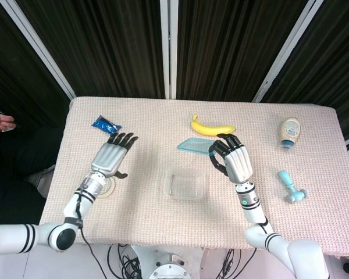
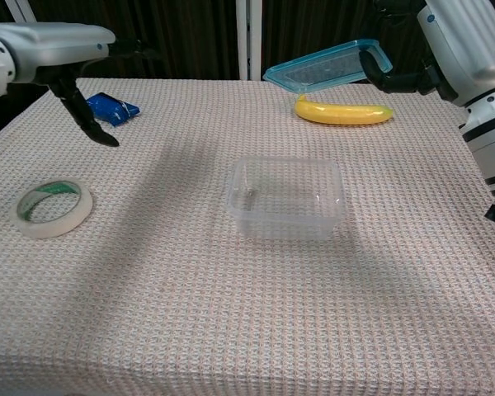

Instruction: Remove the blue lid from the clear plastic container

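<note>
The lid [image 2: 326, 66] is already off, held aloft by the right robot hand [image 1: 231, 158] above the banana [image 1: 212, 128], clear of the container [image 1: 185, 184] on the surface [image 1: 163, 226]; left robot hand [image 1: 109, 157] hovers wide, empty; setting the lid down seems next.

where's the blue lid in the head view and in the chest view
Head view: blue lid just above centre, held by the right hand, below the banana.
Chest view: blue lid at top, right of centre, lifted over the banana.
Shared landmark: the banana.
</note>
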Robot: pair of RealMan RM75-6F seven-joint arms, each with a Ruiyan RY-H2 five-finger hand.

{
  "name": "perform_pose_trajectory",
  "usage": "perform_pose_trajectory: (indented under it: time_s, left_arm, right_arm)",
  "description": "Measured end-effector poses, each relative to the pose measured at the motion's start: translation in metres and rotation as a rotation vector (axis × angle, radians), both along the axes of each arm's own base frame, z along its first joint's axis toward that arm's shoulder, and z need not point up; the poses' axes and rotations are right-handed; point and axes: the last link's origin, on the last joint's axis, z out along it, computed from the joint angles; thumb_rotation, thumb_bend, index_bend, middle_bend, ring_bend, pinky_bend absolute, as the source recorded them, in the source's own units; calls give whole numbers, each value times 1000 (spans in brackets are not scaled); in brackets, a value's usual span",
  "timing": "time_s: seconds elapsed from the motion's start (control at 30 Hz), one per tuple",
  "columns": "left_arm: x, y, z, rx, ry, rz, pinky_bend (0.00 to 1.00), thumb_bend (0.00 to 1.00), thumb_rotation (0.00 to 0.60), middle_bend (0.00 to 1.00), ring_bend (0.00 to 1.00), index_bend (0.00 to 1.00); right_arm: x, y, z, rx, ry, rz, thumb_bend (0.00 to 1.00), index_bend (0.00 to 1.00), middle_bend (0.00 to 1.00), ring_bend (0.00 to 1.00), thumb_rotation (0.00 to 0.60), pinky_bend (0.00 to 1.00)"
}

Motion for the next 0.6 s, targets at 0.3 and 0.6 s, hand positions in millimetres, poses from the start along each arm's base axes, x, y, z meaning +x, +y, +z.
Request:
perform_pose_trajectory:
  time_s: [0.3, 0.6]
  left_arm:
    - [-72, -24, 45, 168, -66, 118, 12, 0, 600, 0, 0, 0]
    - [-110, -59, 72, 255, -78, 160, 9, 0, 600, 0, 0, 1]
  right_arm:
    - [-42, -22, 15, 45, 152, -145, 346, 455, 322, 128, 600, 128]
    - [-66, 6, 29, 133, 235, -197, 211, 0, 0, 0, 600, 0]
